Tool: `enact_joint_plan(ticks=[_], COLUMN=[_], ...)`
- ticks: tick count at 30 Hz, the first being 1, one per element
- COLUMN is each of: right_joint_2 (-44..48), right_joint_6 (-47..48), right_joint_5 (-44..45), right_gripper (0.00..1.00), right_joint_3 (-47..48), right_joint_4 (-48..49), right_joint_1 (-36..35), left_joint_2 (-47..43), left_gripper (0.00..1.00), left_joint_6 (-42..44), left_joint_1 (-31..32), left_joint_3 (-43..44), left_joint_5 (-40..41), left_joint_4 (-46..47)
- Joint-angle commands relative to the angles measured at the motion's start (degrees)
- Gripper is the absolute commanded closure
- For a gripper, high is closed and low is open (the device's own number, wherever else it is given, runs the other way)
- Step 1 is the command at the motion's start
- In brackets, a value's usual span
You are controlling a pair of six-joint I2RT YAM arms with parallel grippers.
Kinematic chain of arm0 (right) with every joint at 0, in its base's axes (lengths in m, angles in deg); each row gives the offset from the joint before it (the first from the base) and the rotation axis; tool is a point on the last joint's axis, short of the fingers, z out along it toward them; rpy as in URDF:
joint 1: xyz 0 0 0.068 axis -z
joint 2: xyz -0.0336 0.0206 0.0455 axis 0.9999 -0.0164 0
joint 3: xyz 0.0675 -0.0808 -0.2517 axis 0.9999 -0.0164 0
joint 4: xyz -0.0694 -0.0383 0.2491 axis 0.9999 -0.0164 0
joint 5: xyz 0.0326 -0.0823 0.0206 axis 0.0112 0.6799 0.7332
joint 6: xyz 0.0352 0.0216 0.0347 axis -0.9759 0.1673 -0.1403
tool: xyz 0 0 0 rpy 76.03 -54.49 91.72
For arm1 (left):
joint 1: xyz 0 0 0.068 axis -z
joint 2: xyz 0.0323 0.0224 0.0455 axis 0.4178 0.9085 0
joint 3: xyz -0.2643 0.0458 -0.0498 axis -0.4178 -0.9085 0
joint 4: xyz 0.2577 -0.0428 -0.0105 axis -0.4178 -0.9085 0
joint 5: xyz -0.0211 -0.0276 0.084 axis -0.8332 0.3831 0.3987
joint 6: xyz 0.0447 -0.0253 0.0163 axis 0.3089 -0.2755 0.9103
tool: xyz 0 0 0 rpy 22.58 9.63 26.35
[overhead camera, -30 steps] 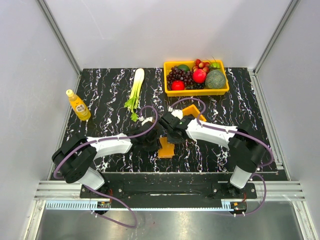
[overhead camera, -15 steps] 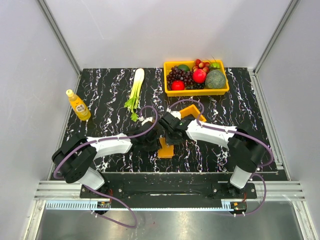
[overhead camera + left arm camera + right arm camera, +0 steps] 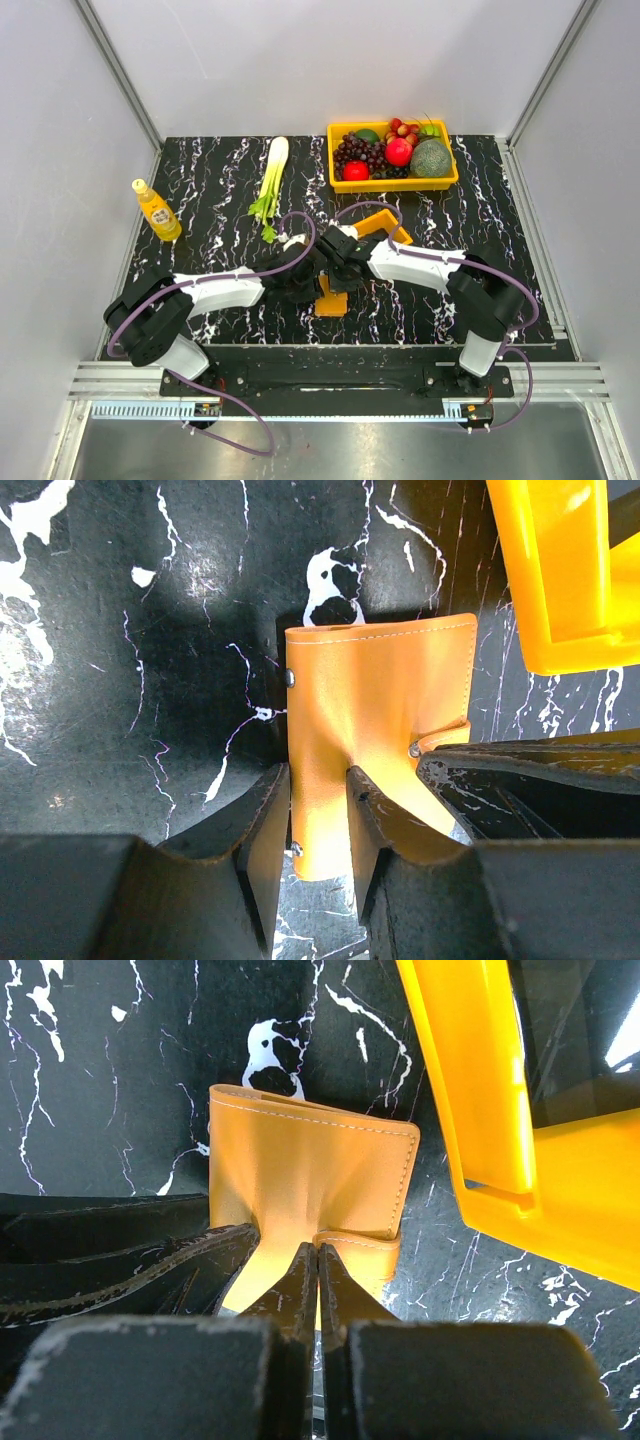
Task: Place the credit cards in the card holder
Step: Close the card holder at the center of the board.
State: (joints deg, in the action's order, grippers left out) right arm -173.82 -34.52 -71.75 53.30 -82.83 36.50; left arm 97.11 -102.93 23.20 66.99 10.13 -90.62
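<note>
- Standing upright at the far left of the black marbled table: a yellow bottle. A green-and-white stalk vegetable lies further back, to its right.
- Left gripper: low over the table's near centre, clamped on the card holder, with a fold of the orange leather pinched between its two fingers.
- Card holder: lies on the table between the two grippers, partly opened, stitched edge away from the arms, one flap lifted on the right side.
- Right gripper: fingers pressed together, tips down on the holder's orange face just beside the lifted flap. Whether anything thin sits between them cannot be told.
- Small orange tray: just beside the holder, to its right and further back.
- Yellow fruit basket: at the back right, well apart from the grippers.
</note>
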Motion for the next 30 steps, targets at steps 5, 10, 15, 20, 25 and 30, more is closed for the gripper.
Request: enact_joint_plan(ticks=[5,10,15,20,25,30], right_joint_2=[-2.8,-4.7,-6.4,-8.4,-10.9,-11.9], right_joint_6=[-0.1,1.2,0.8,0.9,0.6,-0.8], right_joint_5=[-1.0,0.4,1.9,1.7,1.6,1.2], right_gripper=[1.0,1.0,1.0,1.0,1.0,1.0], right_joint_3=[1.6,3.3,3.8,3.3,2.6,1.5], right_joint_4=[1.3,-2.0,-4.1,-5.2,-5.1,-2.5], right_joint_1=[-0.4,-0.4,-0.4,-0.4,-0.4,-0.4], left_joint_2=[0.5,0.2,0.1,0.1,-1.2,-2.7], left_gripper=[0.67,0.67,0.67,0.67,0.67,0.66], left_joint_6=[0.2,0.2,0.2,0.1,-0.4,-0.6], left_joint_1=[0.2,0.2,0.2,0.2,0.1,0.2], left_joint_3=[0.4,0.6,0.6,0.2,-1.3,-4.1], left_joint_5=[-1.1,-1.1,-1.1,-1.1,-1.0,-1.2], left_joint_4=[2.2,2.0,1.9,2.2,4.1,7.6])
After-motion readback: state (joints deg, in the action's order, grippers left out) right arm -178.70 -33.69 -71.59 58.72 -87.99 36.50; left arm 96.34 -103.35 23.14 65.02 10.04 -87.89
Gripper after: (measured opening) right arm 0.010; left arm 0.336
